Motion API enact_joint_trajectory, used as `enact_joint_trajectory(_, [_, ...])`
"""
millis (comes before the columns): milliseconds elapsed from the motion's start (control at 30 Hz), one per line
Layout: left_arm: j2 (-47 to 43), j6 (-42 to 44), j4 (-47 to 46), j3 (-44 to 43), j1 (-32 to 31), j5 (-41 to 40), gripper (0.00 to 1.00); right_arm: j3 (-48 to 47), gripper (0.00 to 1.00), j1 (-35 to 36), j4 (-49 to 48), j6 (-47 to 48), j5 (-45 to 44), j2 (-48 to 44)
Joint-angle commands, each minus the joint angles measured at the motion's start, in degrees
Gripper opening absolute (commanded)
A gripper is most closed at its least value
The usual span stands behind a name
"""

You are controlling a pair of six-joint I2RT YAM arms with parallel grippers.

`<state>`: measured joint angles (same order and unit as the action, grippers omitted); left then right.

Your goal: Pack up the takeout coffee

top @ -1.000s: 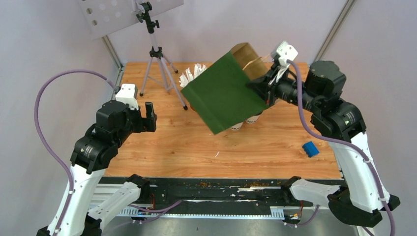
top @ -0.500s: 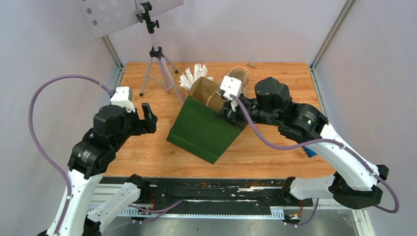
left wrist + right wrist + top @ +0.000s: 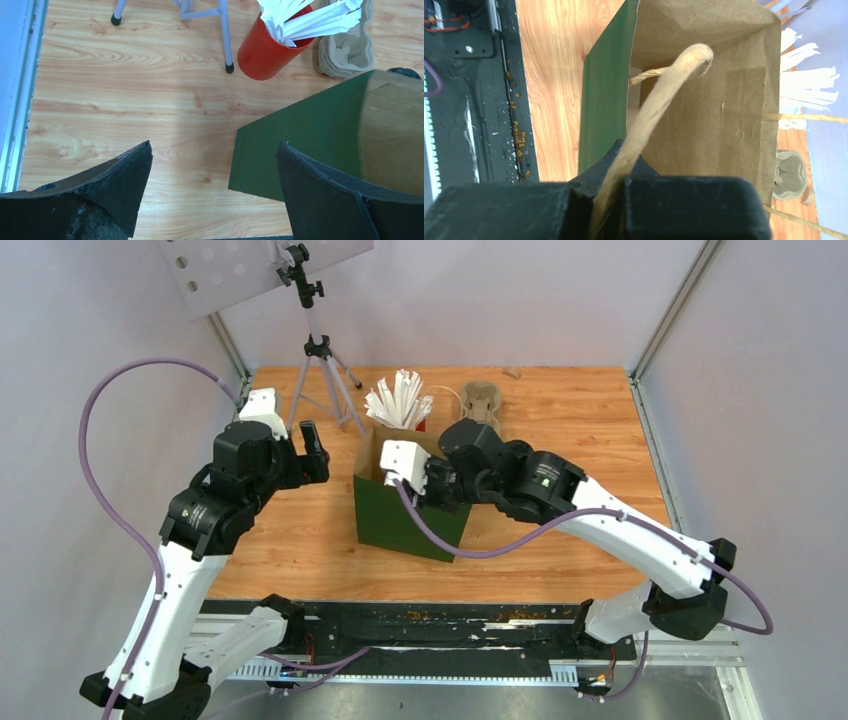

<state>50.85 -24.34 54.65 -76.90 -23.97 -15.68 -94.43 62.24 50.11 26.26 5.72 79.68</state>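
Note:
A green paper bag point(image 3: 398, 515) with a brown inside stands upright at the table's middle, mouth up. My right gripper point(image 3: 428, 483) is over its mouth, shut on the bag's twine handle point(image 3: 659, 97). In the right wrist view I look down into the bag point(image 3: 704, 100). My left gripper point(image 3: 311, 448) is open and empty, left of the bag; in its view point(image 3: 215, 155) the bag's green side point(image 3: 305, 135) lies just right of the fingers. The two white coffee cups are not visible; my right arm covers the spot right of the bag.
A red cup of white straws point(image 3: 400, 405) stands just behind the bag, also in the left wrist view point(image 3: 267, 50). A beige pulp cup tray point(image 3: 483, 400) lies at the back. A tripod point(image 3: 320, 360) stands at the back left.
My right gripper has carried the bag from tilted in the air at the back right, down and left, to upright at the middle. My left gripper has shifted slightly away from me.

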Motion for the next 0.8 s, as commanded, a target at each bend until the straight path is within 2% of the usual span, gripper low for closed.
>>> enact_joint_trajectory(0, [-0.09, -0.28, -2.94, 0.59, -0.12, 0.64, 1.00, -1.26, 0.00, 1.82, -1.54, 4.35, -4.32, 2.89])
enact_joint_trajectory(233, [-2.88, -0.65, -5.31, 7.48, -0.12, 6.24, 0.97, 0.68, 0.01, 3.89, -1.86, 5.69, -5.52, 6.03])
enact_joint_trajectory(367, [-2.60, 0.87, -4.43, 7.64, -0.12, 8.25, 0.96, 2.33, 0.07, 4.70, -2.82, 6.51, -5.66, 5.81])
enact_joint_trajectory(500, [-2.59, 1.43, -4.14, 7.93, -0.12, 11.56, 0.94, 2.53, 0.21, 4.88, -3.16, 5.49, -7.89, 5.46])
enact_joint_trajectory(600, [-2.73, 1.81, -4.69, 8.57, -0.12, 15.14, 0.92, 2.60, 0.40, 4.90, -3.48, 3.49, -8.00, 4.72])
enact_joint_trajectory(767, [-3.36, 2.78, -5.63, 9.16, -0.12, 21.32, 0.91, 2.16, 0.56, 4.84, -3.34, -0.34, -6.68, 1.48])
